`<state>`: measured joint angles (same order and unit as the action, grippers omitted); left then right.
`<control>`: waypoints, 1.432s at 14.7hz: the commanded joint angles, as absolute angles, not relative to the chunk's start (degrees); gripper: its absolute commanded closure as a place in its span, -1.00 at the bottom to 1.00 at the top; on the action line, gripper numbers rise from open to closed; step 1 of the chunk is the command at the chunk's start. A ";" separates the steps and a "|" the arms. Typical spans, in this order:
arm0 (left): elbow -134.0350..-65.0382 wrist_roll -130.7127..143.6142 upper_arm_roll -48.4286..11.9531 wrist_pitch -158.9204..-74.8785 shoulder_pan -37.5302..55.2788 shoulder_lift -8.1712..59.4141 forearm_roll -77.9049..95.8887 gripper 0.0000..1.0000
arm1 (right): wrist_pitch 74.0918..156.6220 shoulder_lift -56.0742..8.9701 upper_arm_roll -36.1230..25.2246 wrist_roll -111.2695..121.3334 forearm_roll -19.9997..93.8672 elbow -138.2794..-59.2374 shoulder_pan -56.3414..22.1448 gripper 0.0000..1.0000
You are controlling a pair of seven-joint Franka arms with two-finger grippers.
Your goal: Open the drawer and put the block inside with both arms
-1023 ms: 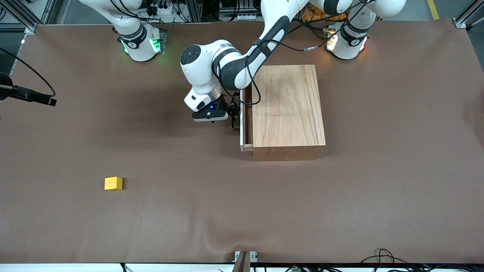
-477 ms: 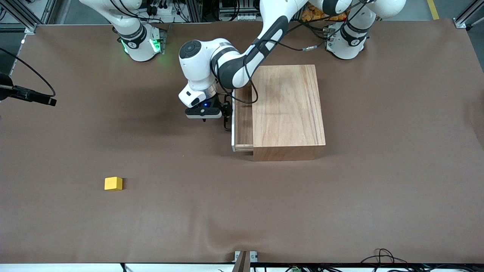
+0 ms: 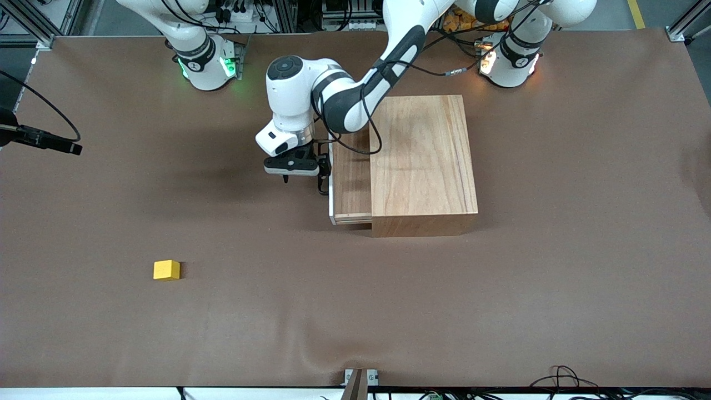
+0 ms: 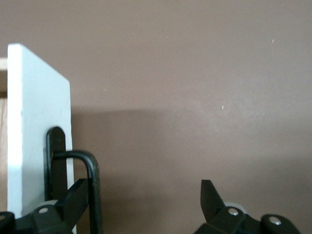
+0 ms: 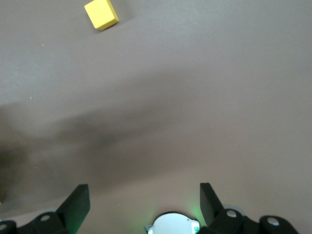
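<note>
The drawer (image 3: 351, 183) stands partly pulled out of the light-wood box (image 3: 422, 161), its white front panel (image 3: 331, 191) facing the right arm's end of the table. My left gripper (image 3: 304, 179) is in front of that panel, open. In the left wrist view the black loop handle (image 4: 92, 180) runs between the wide-spread fingers (image 4: 78, 197), close against one of them, with the left gripper (image 4: 145, 197) holding nothing. The yellow block (image 3: 166, 270) lies alone on the table, nearer the front camera. My right gripper (image 5: 144, 202) hangs open high at the table's edge, well to the side of its own base, the block (image 5: 101, 13) far off.
The right arm's green-lit base (image 3: 205, 66) and the left arm's base (image 3: 508, 64) stand along the table's robot side. My black right gripper with its cable juts in at the right arm's end. The brown table cover wrinkles near the front edge (image 3: 333, 344).
The drawer has slid farther out of the box toward the right arm's end, and my left gripper has moved that way with the handle. Block and right arm are unmoved.
</note>
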<state>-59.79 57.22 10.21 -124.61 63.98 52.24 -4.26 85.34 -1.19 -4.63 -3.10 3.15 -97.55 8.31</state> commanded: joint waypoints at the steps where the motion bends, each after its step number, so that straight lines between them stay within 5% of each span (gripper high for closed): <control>1: -57.83 57.04 10.20 -127.09 62.68 52.48 -1.51 -1.00 | 87.78 -0.35 -3.61 -2.72 3.60 -98.17 9.32 -1.00; 9: -58.54 57.57 10.81 -127.63 61.08 47.73 1.41 -1.00 | 95.27 -0.70 -3.60 -0.53 2.55 -101.42 6.59 -1.00; 15: -59.50 57.66 14.06 -114.99 61.00 39.04 1.06 -1.00 | 109.41 -1.05 -3.78 5.01 2.55 -110.39 6.77 -1.00; 21: -59.85 54.33 15.64 -95.03 51.88 28.49 -0.53 -1.00 | 111.62 -10.08 -3.60 23.19 1.75 -102.94 5.54 -1.00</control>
<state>-57.33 56.80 16.17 -99.48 56.30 33.46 0.22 112.08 -5.29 -3.55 18.07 1.97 -108.38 5.48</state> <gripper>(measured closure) 0.000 0.000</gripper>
